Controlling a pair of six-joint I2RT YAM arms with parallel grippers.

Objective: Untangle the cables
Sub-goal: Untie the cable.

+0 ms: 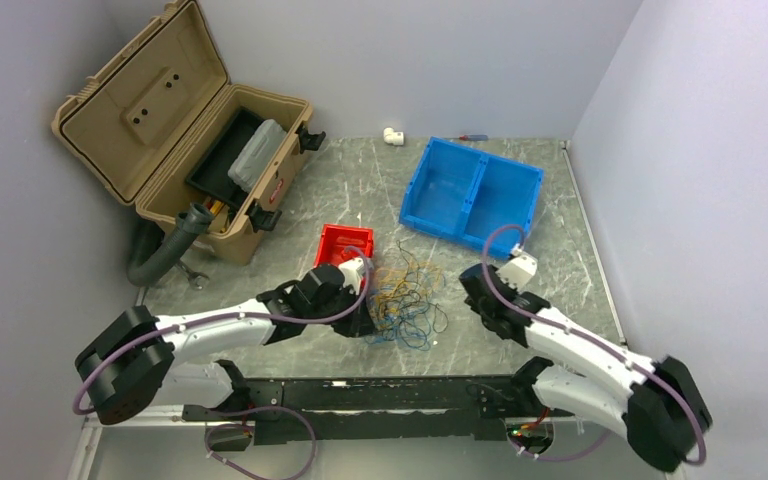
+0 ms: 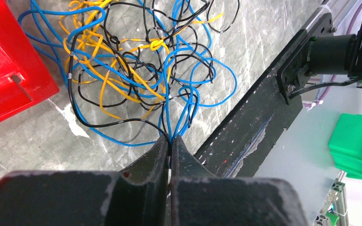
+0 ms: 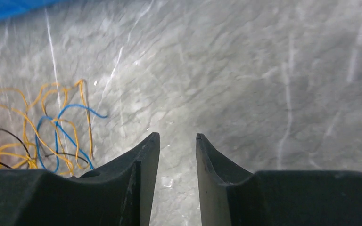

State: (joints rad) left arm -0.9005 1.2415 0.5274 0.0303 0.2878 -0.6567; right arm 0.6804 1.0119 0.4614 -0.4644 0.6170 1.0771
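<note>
Currently the cables (image 1: pixel 407 297) lie as a loose tangle of yellow-orange, blue and black strands on the grey marbled table (image 1: pixel 550 270), between the two arms and just in front of a small red bin (image 1: pixel 343 243). The left gripper (image 2: pixel 170 140) sits at the near left edge of the tangle with its jaws pressed together, pinching a few blue strands and at least one black one. In the left wrist view these run up from the fingertips into the knotted mass, where yellow loops cross under blue and black ones. The red bin shows at the left of that view and the black rail (image 2: pixel 245 136) along the table's near edge at the right. The right gripper (image 3: pixel 178 137) hangs over bare table to the right of the tangle. Its jaws stand a narrow gap apart with nothing between them, and the nearest yellow and blue loops lie off to its left without touching it. Farther back a two-compartment blue tray (image 1: pixel 470 190) rests on the table, and a tan toolbox (image 1: pixel 180 130) stands open at the far left corner
</note>
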